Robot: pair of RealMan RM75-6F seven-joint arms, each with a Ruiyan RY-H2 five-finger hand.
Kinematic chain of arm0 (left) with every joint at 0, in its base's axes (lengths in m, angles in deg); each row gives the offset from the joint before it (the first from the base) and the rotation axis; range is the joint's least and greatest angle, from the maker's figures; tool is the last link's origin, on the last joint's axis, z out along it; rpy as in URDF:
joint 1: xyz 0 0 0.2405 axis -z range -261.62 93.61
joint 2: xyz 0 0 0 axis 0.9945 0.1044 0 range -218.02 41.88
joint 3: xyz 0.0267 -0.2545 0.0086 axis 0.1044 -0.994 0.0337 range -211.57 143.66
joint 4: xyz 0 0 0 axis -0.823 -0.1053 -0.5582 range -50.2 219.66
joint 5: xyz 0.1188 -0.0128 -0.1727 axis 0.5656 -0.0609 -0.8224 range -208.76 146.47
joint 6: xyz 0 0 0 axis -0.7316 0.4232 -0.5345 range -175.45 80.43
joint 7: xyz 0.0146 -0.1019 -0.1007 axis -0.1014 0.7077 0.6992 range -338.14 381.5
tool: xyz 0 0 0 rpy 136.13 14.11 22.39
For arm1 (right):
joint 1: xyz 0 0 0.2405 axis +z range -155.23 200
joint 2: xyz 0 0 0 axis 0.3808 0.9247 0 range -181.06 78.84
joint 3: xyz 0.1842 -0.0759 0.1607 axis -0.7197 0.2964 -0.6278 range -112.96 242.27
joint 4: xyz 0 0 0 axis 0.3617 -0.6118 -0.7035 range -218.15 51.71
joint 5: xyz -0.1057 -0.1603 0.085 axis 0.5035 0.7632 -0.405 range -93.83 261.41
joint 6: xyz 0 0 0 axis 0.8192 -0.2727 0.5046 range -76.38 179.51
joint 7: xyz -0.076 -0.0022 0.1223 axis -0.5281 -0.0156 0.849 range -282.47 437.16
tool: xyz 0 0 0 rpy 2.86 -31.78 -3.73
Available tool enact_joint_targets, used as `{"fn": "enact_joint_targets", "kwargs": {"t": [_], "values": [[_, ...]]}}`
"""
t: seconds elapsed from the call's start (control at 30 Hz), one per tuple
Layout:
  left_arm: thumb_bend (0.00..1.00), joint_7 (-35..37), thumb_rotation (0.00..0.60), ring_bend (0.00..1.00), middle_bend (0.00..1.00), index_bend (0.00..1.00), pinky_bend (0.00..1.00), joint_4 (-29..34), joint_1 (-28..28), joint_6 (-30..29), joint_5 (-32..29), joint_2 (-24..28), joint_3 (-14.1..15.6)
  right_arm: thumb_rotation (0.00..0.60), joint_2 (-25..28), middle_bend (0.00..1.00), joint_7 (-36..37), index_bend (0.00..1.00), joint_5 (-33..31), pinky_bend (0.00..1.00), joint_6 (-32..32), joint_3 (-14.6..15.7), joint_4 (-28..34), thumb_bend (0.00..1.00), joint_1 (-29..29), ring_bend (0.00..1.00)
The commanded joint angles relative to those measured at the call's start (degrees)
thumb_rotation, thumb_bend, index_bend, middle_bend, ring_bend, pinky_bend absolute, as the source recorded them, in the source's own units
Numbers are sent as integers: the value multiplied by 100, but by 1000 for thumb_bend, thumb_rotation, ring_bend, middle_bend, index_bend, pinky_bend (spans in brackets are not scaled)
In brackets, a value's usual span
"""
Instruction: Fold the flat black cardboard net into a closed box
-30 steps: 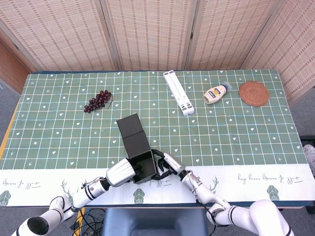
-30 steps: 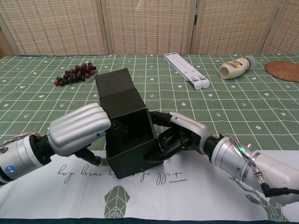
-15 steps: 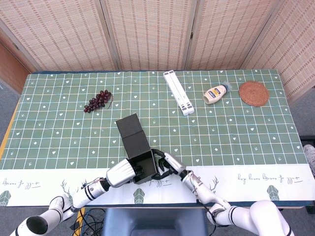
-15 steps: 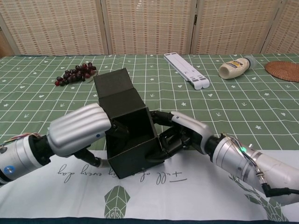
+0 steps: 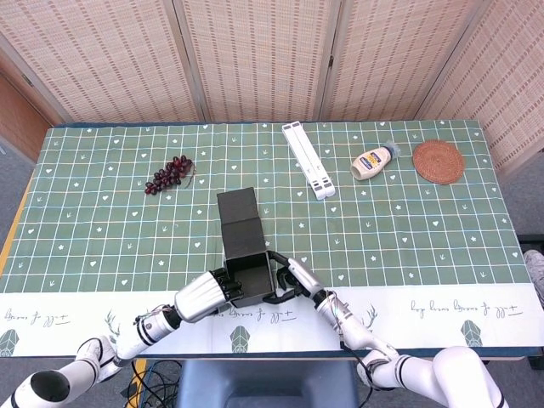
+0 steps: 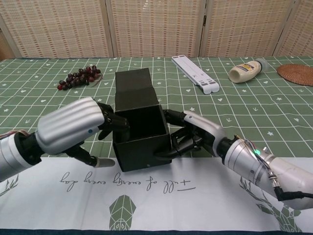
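Behind the box (image 6: 142, 137): grapes (image 6: 78, 77), white stand (image 6: 194, 73), bottle (image 6: 248, 71).

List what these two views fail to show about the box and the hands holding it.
- Box floor: the black box interior is uniformly dark in both views.
- Left robot hand fingertips: in the chest view the black fingers blend into the black box; too small in the head view.
- Right robot hand palm contact: the box wall hides it in the chest view.
- Bottle label: too small.
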Motion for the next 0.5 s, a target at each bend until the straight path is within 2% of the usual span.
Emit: {"fn": "enact_joint_targets", "kwargs": {"t": [0.03,0.5], "values": [[94,-74,600,528,531,513,523,132,-8,-127,0,120,-61,600,0,388,-10,294,-8,1000,-15,-13,6,306,-9,762],[95,-209,600,472,481,449,523,666,-133,-337,-41,609,-182,600,54,388,-37,294,-175,1000,1,-230,238,306,-3,762]]}}
